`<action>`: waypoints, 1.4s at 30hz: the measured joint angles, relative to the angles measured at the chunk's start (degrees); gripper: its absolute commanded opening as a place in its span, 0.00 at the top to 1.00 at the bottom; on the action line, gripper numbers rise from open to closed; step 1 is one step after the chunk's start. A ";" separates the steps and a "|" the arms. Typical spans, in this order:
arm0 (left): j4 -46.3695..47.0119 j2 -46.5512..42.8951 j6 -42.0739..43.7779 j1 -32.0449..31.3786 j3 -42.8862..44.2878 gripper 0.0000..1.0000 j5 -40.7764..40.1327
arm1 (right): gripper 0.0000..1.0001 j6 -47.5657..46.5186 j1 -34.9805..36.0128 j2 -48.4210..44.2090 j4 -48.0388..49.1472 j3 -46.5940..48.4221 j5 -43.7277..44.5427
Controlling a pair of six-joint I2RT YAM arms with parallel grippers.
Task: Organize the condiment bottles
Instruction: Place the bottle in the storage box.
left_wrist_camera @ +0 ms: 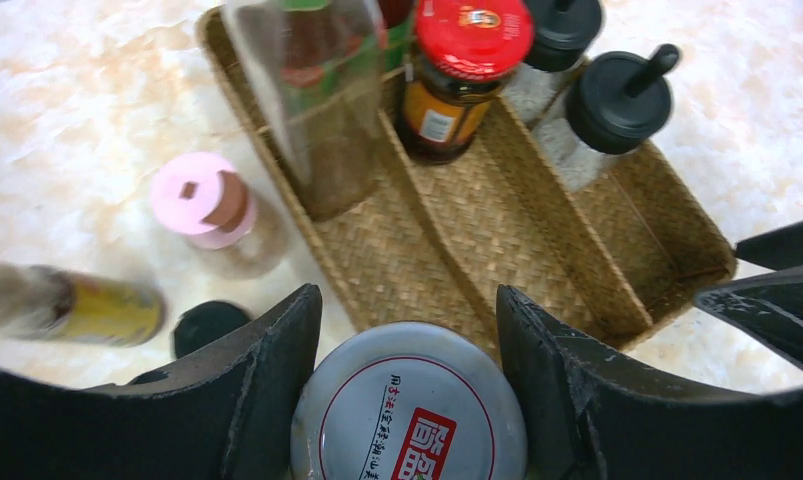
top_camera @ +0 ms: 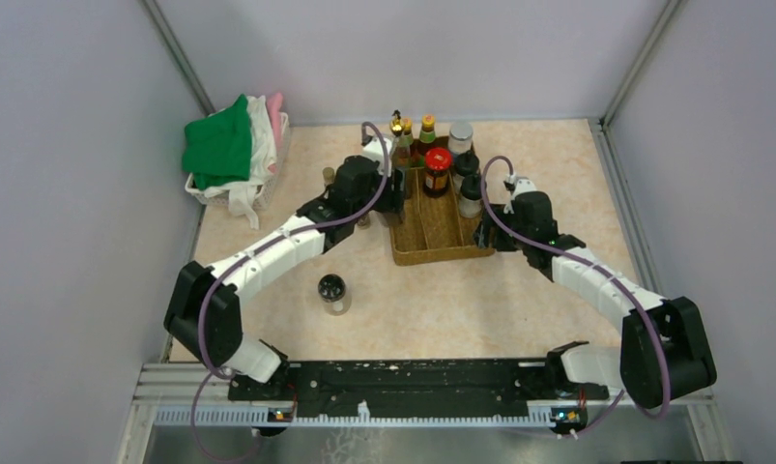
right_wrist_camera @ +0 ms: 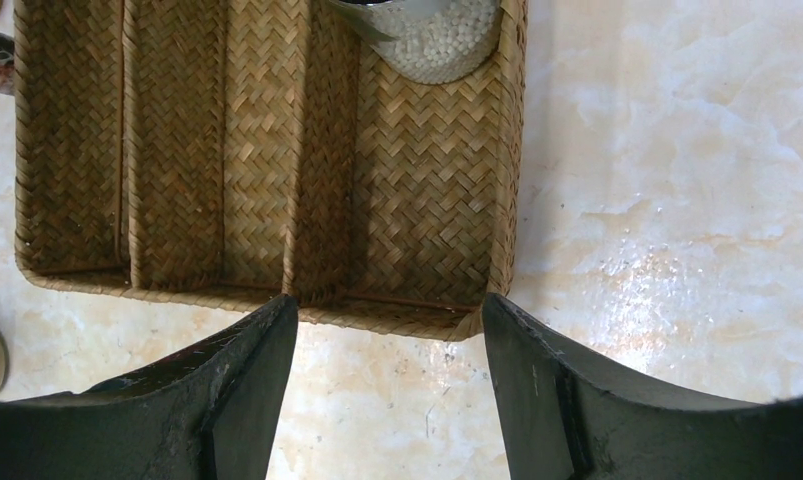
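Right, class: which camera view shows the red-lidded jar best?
Left wrist: the red-lidded jar is close, lid and label visible. Top external shows it small in the woven tray; right wrist misses it.

Light: bright, even, from overhead; shadows soft.
Glare: pale sheen on the marbled table [right_wrist_camera: 677,270] beside the woven tray [right_wrist_camera: 417,200].
Blur: yellow-labelled bottle [left_wrist_camera: 87,310] and tall clear bottle [left_wrist_camera: 317,100] smeared.
Sharp: tray weave; print on silver-lidded jar [left_wrist_camera: 407,410].

Bottles [top_camera: 437,172] stand in the tray's [top_camera: 440,242] far end, basket [top_camera: 266,188] far left.
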 measured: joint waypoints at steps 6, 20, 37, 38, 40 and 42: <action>2.25 6.34 0.59 -4.13 4.15 0.80 0.26 | 0.32 0.24 0.04 -0.02 0.35 0.00 -0.44; 15.30 23.74 5.03 -8.15 11.52 0.82 -2.29 | 0.32 -0.02 -0.09 -0.35 0.59 -0.39 -0.20; 24.52 34.36 7.34 -8.28 12.79 0.82 -3.93 | 0.32 -0.63 -0.87 2.58 4.76 -0.74 -2.01; 24.74 34.51 7.61 -8.37 12.79 0.82 -4.04 | 0.32 -0.63 -0.87 2.71 4.96 -0.74 -2.12; 25.35 34.73 7.87 -8.48 12.83 0.82 -4.33 | 0.32 -0.63 -0.87 2.89 5.20 -0.76 -2.21; 25.86 35.10 8.20 -8.48 13.18 0.83 -4.76 | 0.32 -0.63 -0.87 3.04 5.60 -0.87 -2.27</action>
